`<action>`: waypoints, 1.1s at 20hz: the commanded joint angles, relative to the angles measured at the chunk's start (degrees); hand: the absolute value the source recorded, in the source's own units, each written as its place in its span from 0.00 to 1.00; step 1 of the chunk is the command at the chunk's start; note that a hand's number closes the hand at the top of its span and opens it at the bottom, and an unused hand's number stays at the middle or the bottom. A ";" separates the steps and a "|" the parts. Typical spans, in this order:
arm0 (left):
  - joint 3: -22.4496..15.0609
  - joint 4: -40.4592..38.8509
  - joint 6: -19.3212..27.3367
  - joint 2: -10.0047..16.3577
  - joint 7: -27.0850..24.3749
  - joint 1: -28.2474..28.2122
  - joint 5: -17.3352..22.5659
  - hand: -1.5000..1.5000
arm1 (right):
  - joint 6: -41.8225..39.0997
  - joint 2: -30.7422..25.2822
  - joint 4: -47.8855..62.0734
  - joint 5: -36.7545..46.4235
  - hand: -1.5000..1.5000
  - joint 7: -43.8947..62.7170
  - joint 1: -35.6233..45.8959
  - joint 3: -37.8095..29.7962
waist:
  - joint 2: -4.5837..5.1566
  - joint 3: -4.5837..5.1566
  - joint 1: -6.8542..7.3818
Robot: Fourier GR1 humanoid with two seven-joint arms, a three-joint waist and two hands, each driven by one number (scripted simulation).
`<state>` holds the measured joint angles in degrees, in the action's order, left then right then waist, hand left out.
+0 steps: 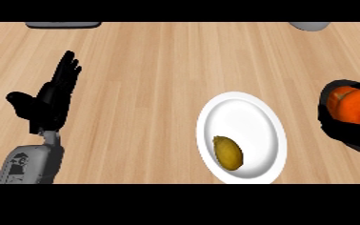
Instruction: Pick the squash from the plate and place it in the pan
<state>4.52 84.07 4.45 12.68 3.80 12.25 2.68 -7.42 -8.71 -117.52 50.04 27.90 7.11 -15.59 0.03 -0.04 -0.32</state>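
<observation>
While the squash [228, 152] lay on the lower part of the white plate [246, 112], the left robot hand [51, 100] stood open at the view's left, fingers straight and pointing up, thumb spread, well apart from the plate and touching nothing. The black pan [325, 119] sat at the right edge of the wooden tabletop [155, 66], partly cut off, with something orange [346, 102] inside. The right robot hand was out of view.
</observation>
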 commanded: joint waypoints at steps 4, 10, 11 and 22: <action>-0.67 0.40 0.40 -1.55 -0.15 0.08 -0.34 0.50 | 8.41 -11.43 24.61 -6.18 1.00 -17.06 3.62 -14.82 | 0.24 -0.06 0.76; -0.67 -1.93 -0.23 -1.10 -2.32 0.37 -1.40 0.50 | 19.40 -18.19 46.98 -0.83 1.00 -27.37 6.73 -18.19 | 0.45 -0.09 1.37; 0.29 -4.09 -0.75 -0.63 -2.10 2.54 -0.72 0.50 | 16.24 -23.04 51.43 -2.09 1.00 -26.63 12.53 -18.78 | 0.46 -0.04 1.36; -0.96 -2.44 -0.76 -1.49 -2.86 0.60 -1.85 0.50 | 25.01 -25.59 88.17 -7.64 0.00 -43.74 21.84 -23.94 | 0.77 -0.19 2.29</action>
<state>3.70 82.87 4.10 11.13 3.24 14.17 1.56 17.49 -33.81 -39.22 44.19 -12.47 26.47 -38.24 0.78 -0.25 1.96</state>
